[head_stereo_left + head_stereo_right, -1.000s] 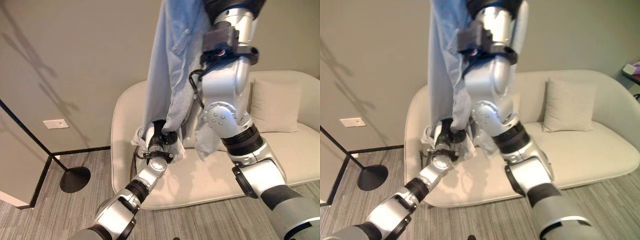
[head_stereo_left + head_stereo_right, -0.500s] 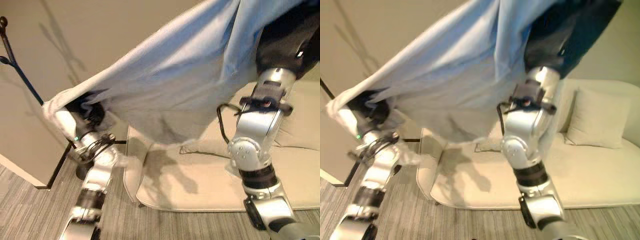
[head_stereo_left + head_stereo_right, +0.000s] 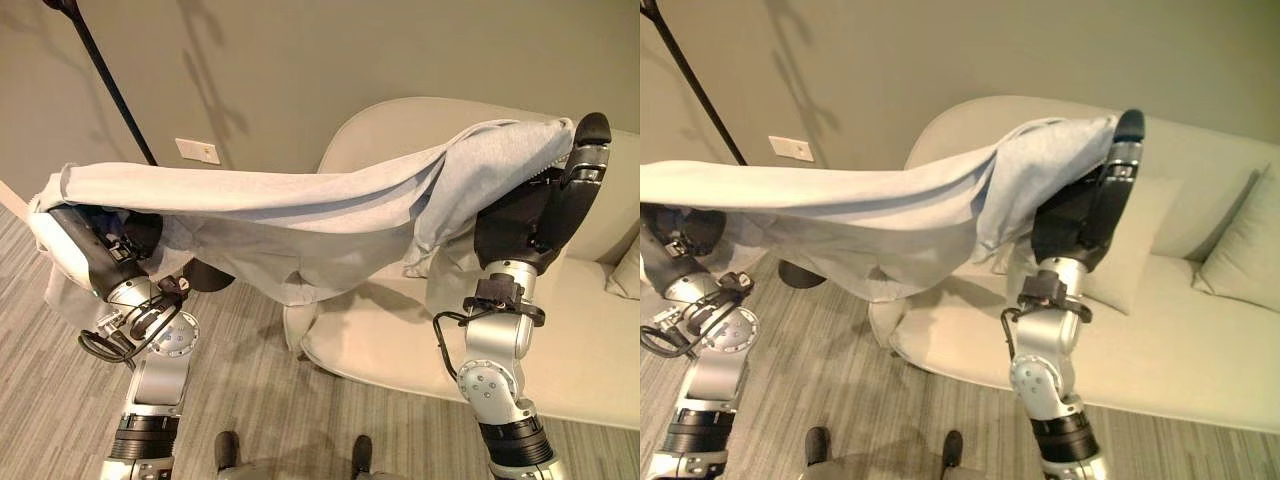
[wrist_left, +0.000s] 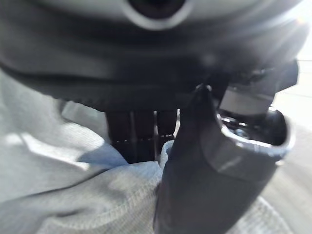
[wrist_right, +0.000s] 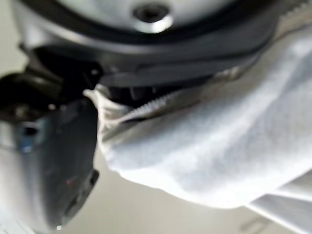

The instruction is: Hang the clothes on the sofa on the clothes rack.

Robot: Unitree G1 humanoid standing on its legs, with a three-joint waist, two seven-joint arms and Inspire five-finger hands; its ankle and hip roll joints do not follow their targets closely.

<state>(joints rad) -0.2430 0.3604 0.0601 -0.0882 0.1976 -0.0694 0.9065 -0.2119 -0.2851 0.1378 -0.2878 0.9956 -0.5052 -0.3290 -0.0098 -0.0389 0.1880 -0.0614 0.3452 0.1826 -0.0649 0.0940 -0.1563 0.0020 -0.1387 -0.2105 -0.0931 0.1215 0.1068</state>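
A pale grey-blue garment (image 3: 290,215) hangs stretched out almost level between my two hands, above the floor and the sofa's left end. My left hand (image 3: 115,240) holds one end at the left, fingers curled into the cloth (image 4: 73,195) with the thumb (image 4: 204,185) over it. At the right, my right hand (image 3: 545,205) pinches the other end (image 5: 219,146) against its thumb (image 5: 44,161), above the cream sofa (image 3: 590,350). The black pole of the clothes rack (image 3: 105,80) slants up by the wall, behind the left hand.
The rack's round black base (image 3: 800,272) rests on the striped floor behind the garment. A white wall plate (image 3: 198,151) is on the wall. A cushion (image 3: 1240,255) lies on the sofa's right part. Open floor stretches at the lower left.
The view has swung left. The garment, lifted high and bunched before, is now spread wide and lower, with the left hand drawn away from the sofa toward the rack side.
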